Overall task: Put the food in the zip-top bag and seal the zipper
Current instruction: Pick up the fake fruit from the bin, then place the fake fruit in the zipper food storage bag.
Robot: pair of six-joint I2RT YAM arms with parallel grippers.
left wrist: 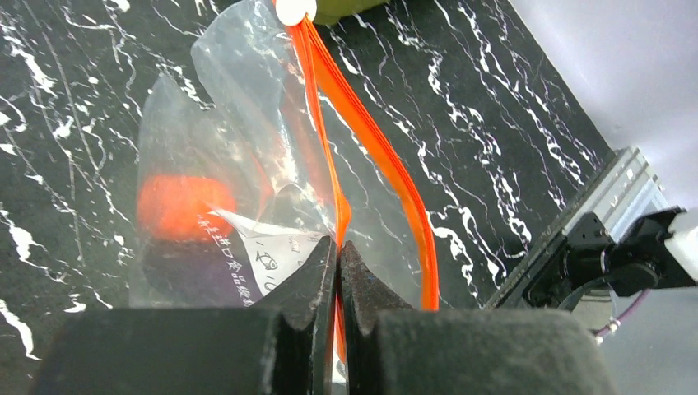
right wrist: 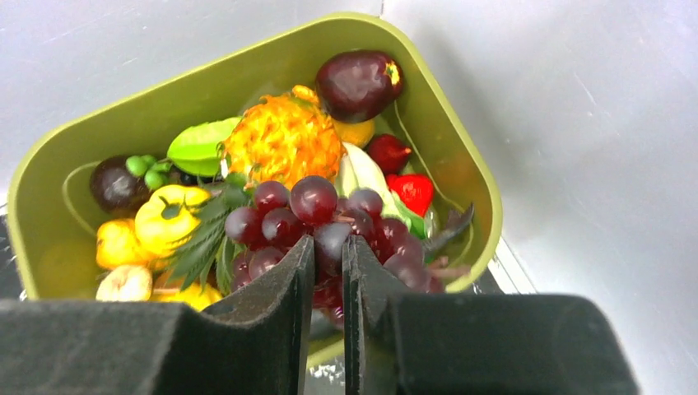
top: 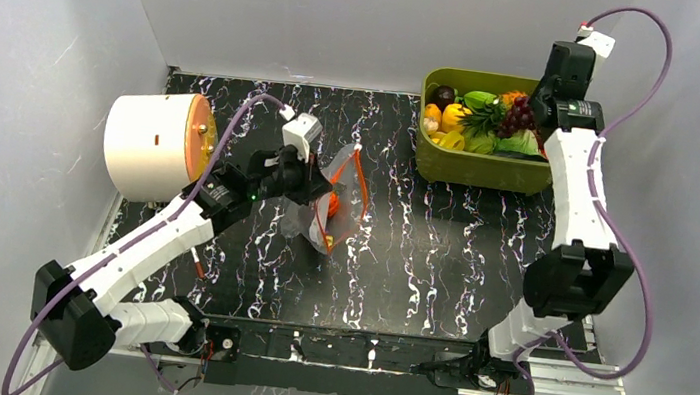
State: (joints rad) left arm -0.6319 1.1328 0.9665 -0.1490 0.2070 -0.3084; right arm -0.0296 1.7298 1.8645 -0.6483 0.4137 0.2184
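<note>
The grapes [right wrist: 329, 218] hang above the heap in the olive-green bin [right wrist: 449, 132] at the table's [top: 439, 259] far right corner. My right gripper [right wrist: 329, 247] has its jaws nearly together, pinching the bunch. The zip-top bag [left wrist: 206, 115] is well apart, left of mid-table, with my left gripper [left wrist: 338, 247] pressed tight on its edge by the zipper [left wrist: 387, 156]. The mouth runs far-to-near and gapes rightward, so I judge the right arm's carry goes leftward from the bin.
</note>
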